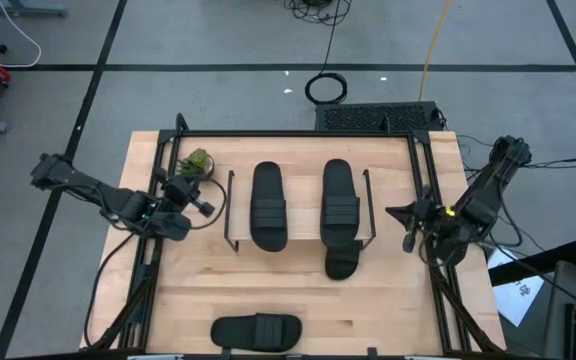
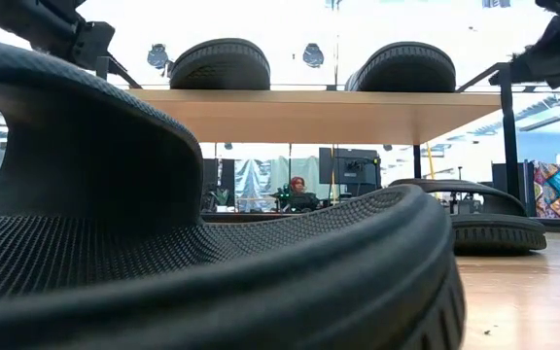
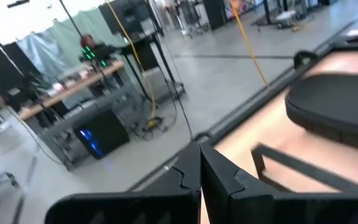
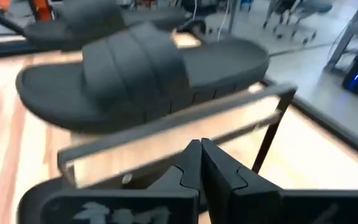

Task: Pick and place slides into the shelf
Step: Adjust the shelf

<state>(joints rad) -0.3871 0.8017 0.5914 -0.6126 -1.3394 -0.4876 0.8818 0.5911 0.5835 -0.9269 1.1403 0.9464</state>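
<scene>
The shelf stands mid-table. Two black slides lie side by side, soles down, on its top board. A third slide lies under that board, its near end sticking out toward the near edge. Another slide lies flat on the table by the near edge and fills the low view. My left gripper is shut, left of the shelf and apart from it. Right of the shelf, my right gripper is shut too, pointing at the shelf's right end.
A small green plant stands at the far left of the table, close to my left arm. Black frame rails run along the table's sides. Bare wood lies between the shelf and the near edge. A person sits in the room behind.
</scene>
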